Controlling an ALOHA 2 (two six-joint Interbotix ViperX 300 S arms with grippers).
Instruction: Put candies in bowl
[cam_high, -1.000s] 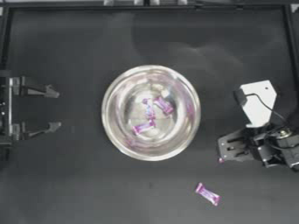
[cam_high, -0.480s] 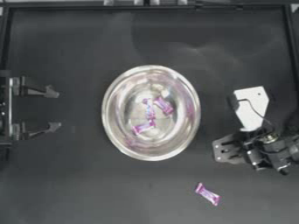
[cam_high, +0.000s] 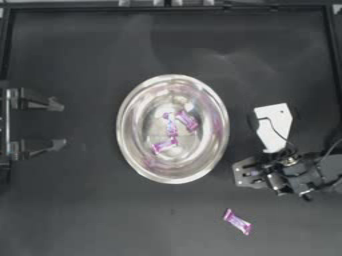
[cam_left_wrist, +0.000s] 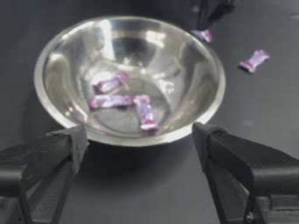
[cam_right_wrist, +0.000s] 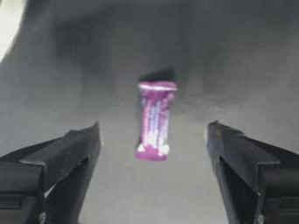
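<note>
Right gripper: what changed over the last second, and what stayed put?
The right gripper slid down and in toward the bowl, jaws open around a table candy. Unchanged: the three candies in the bowl, the loose candy, the parked left gripper.

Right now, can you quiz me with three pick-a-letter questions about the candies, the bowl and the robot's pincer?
1. Where is the right pincer? A beside the bowl, above a loose candy; B inside the bowl; C far left.
2. How many candies lie in the bowl? A one; B five; C three.
3. The right pincer is: A shut on a candy; B open; C hidden.
Answers: A, the top view shows it just right of the bowl; C, three purple wrappers lie inside; B, its jaws stand apart either side of the candy. The left pincer waits at the left.
</note>
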